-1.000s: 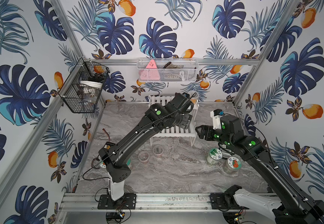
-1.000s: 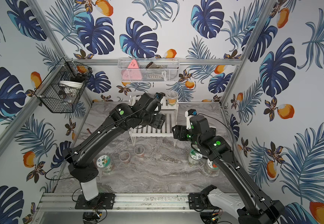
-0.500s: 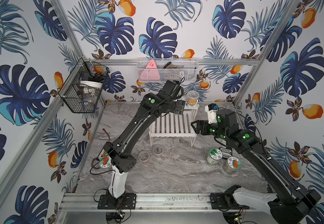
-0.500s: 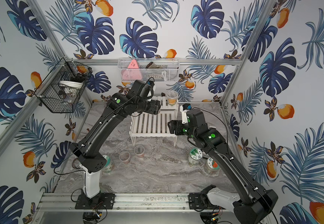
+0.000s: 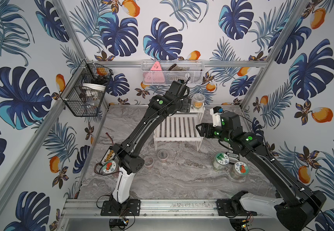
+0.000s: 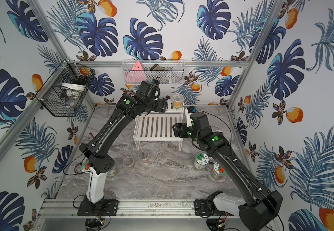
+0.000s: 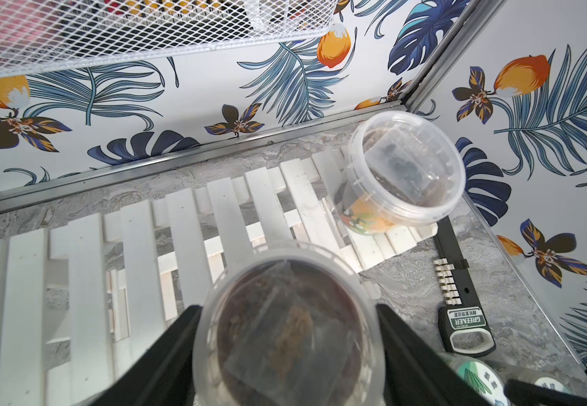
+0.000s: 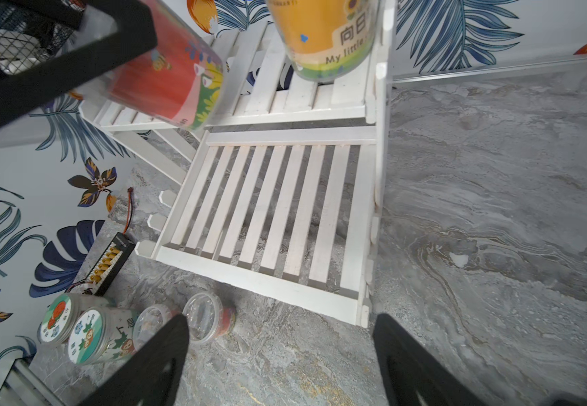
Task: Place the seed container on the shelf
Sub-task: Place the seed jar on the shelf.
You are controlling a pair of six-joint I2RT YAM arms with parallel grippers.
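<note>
- Marble-grey table (image 5: 182,180) inside a cell of leaf-print walls; wire baskets hang on the back and left walls.
- Shelf (image 5: 179,130) stands at the table's back edge, a little right of the middle, with its upper tier next to the wall.
- Left end effector (image 7: 287,309) is clamped on the seed container (image 8: 165,81), a clear tub with a red label and one jaw on each side.
- Seed container hangs over the upper tier, near its middle. In the right wrist view it looks tilted, and I cannot tell whether its base touches the slats.
- Orange-labelled tub (image 5: 198,100) already stands on the same tier at its right end, well apart from the held one.
- Right end effector (image 8: 281,323) is spread open and empty, just beside the lower tier's right side.
- Risk: letting go while tilted could leave the tub rocking, or roll it off the tier onto the step below.
- Risk: the base may catch the tier's front rail or settle unevenly over a slat gap.
- Risk: pressing down hard could shove or tip the shelf on its thin legs and topple the orange-labelled tub.
- Risk: the right arm sits close enough that a stray move could nudge the shelf.
</note>
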